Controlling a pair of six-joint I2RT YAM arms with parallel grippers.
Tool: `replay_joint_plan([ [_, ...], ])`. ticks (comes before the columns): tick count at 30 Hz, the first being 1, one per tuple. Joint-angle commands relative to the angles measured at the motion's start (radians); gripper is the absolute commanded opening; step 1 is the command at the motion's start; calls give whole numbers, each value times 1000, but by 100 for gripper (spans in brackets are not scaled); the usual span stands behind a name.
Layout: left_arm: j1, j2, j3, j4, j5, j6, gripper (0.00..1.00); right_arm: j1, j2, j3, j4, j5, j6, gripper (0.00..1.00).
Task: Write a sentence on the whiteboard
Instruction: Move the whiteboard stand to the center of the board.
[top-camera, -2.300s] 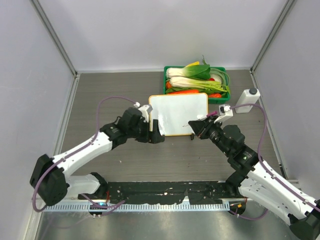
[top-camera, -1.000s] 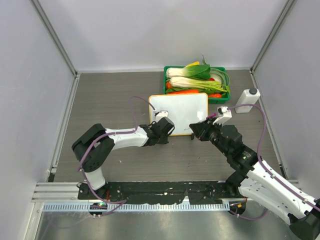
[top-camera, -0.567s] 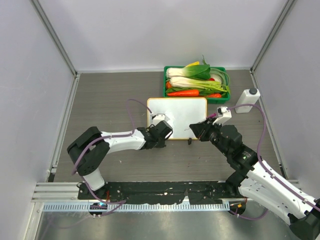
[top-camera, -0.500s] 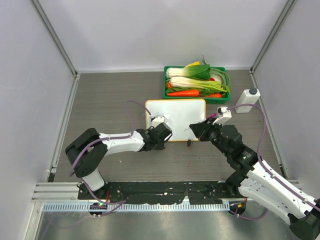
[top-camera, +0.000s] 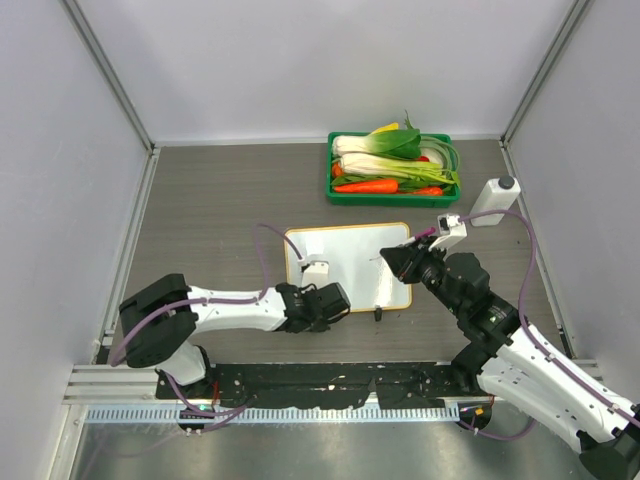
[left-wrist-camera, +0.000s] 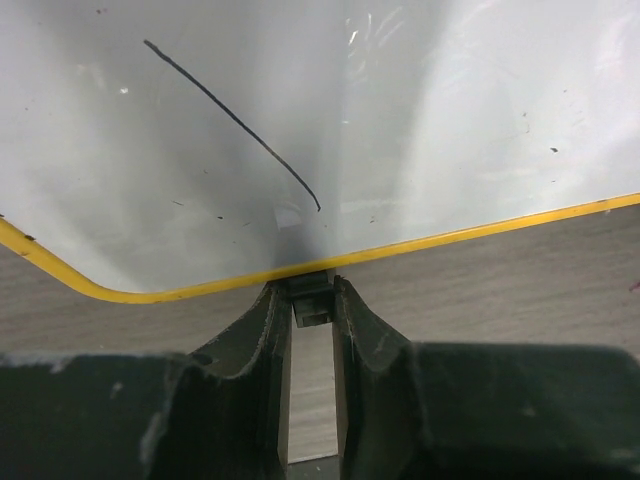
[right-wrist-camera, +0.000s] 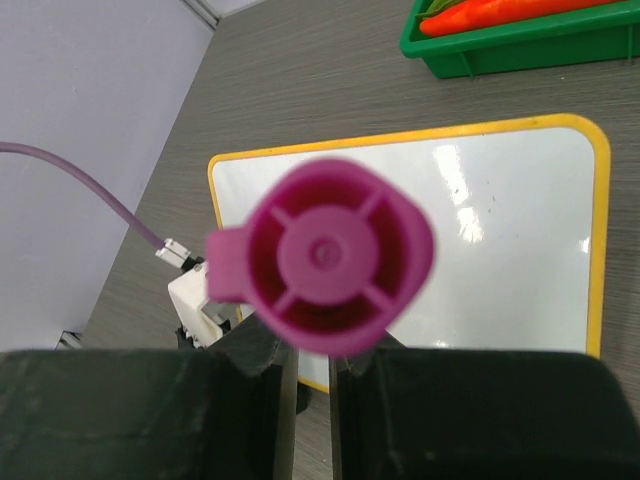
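Clamped whiteboard (top-camera: 345, 262) near rim narrowly in left gripper (left-wrist-camera: 311, 300); held 1 magenta marker (right-wrist-camera: 335, 255) tight in right gripper (right-wrist-camera: 310, 372).

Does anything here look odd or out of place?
One thing: a thin dark curved line crosses the otherwise blank whiteboard, near where the left gripper pinches the black tab at its yellow rim. Stray stroke or scratch, I cannot tell.

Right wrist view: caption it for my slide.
Right tool holds a magenta marker over the whiteboard.
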Motion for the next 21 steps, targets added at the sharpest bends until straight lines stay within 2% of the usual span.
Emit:
replay_joint_plan([
  [1,-62,-34,-18,-65,6,-141,0,-2,-15,-2,23,2,3,1],
  [11,-125,-19,6,-111,-14,-224,1,-3,-15,-3,15,-4,0,1],
  [14,-146,-5,14,-122,-15,-241,5,-2,-15,-5,8,-5,2,1],
  [18,-174,7,40,-140,-34,-249,24,-2,-26,-12,8,1,6,2],
  [20,-180,7,51,-148,-43,-243,43,-2,-28,-11,5,1,9,1],
  [21,-183,4,55,-153,-52,-240,49,-2,-28,-11,0,-1,9,1],
])
